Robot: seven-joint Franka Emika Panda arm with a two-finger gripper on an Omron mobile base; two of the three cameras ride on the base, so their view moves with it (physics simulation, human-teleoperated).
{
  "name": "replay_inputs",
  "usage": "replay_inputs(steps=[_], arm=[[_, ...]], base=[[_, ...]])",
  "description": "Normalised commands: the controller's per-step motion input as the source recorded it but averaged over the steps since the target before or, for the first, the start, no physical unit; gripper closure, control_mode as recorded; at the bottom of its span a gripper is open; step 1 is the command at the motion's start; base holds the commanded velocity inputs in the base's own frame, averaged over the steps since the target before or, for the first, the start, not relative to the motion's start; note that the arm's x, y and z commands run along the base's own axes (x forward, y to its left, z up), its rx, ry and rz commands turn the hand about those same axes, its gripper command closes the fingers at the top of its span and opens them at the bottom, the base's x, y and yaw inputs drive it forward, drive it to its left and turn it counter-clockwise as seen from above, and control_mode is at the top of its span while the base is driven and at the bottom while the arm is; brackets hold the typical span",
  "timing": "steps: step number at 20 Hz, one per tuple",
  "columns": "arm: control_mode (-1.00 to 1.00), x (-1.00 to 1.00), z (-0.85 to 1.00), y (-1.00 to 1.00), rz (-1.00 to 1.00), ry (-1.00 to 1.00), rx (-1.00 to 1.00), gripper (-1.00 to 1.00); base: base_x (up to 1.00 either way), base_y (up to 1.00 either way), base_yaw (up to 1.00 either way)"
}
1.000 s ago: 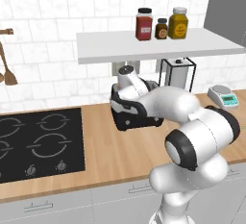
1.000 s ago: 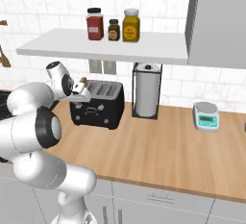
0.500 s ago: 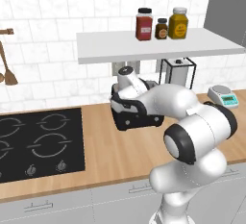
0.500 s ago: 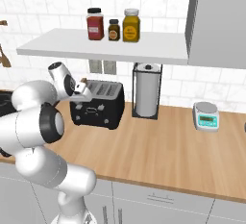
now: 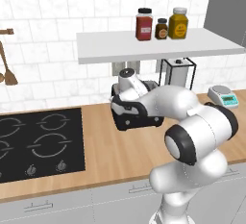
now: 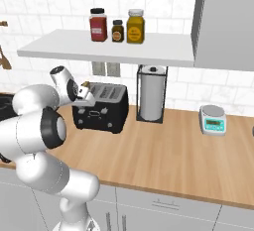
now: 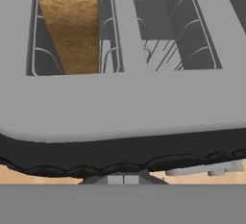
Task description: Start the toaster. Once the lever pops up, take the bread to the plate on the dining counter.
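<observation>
The black toaster (image 5: 139, 119) (image 6: 104, 113) stands on the wood wall counter under a white shelf. In the hand view I look across its grey slotted top (image 7: 120, 103). The bread (image 7: 67, 21) sits low in the left slot, tan face showing. My gripper (image 7: 124, 179) (image 6: 81, 101) is at the toaster's end, against its black side, fingertips pressed together and shut with nothing visible between them. A small grey part, perhaps the lever (image 7: 206, 170), pokes out low beside the fingertips. The plate and the dining counter are out of view.
A wire-framed paper towel holder (image 6: 151, 93) stands right of the toaster, with a small scale (image 6: 213, 120) farther right. The black hob (image 5: 38, 141) lies to the left. The shelf (image 5: 158, 47) with three jars (image 6: 116, 24) hangs low over the toaster.
The elbow has shifted slightly. The hand stays at the toaster's end and the gripper remains shut.
</observation>
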Motion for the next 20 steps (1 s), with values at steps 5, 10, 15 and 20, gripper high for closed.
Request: replay_inputs(steps=[5, 10, 15, 20], arm=[[-1.0, -0.61, -0.64, 0.0, -0.09, 0.02, 0.04, 1.0], [-1.0, -0.42, -0.67, 0.0, -0.1, 0.03, 0.08, 1.0], [-1.0, -0.03, -0.66, 0.0, -0.08, 0.01, 0.08, 1.0], [-1.0, 0.0, -0.34, 0.0, -0.04, 0.0, 0.02, 1.0]], base=[[0.0, 0.0, 0.0], [0.0, 0.0, 0.0], [0.0, 0.0, 0.0], [0.0, 0.0, 0.0]])
